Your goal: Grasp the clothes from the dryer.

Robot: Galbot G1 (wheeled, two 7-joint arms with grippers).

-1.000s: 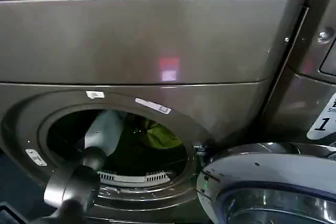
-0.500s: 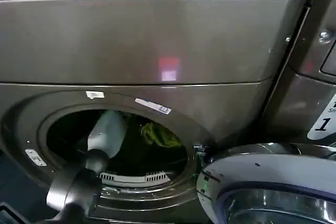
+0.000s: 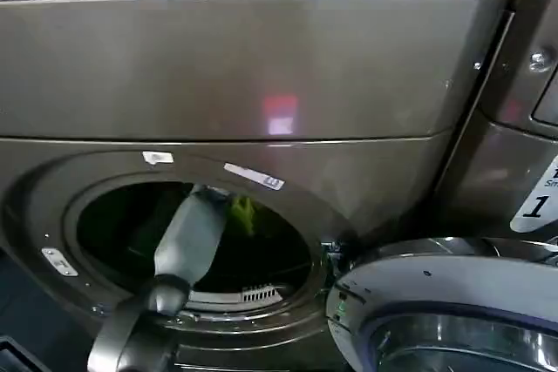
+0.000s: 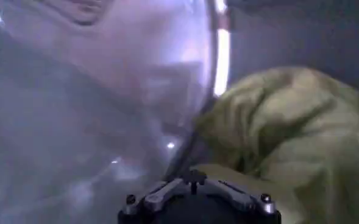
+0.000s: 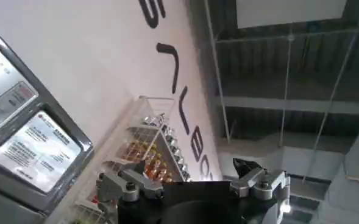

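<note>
Head view: left arm (image 3: 187,237) reaches into dryer (image 3: 261,84) porthole, toward clothes (image 3: 242,213). Left hand (image 4: 194,204) is just beside clothes; grip state unclear. Right hand (image 5: 191,189) spread, away from dryer.

My left arm (image 3: 187,241) hid most of the clothes (image 3: 241,212) inside the dryer (image 3: 261,67), leaving a small green scrap visible. My left gripper's (image 4: 199,198) fingertips were in view near the wrist picture's bottom edge, and the drum beside the clothes was blurred.
</note>
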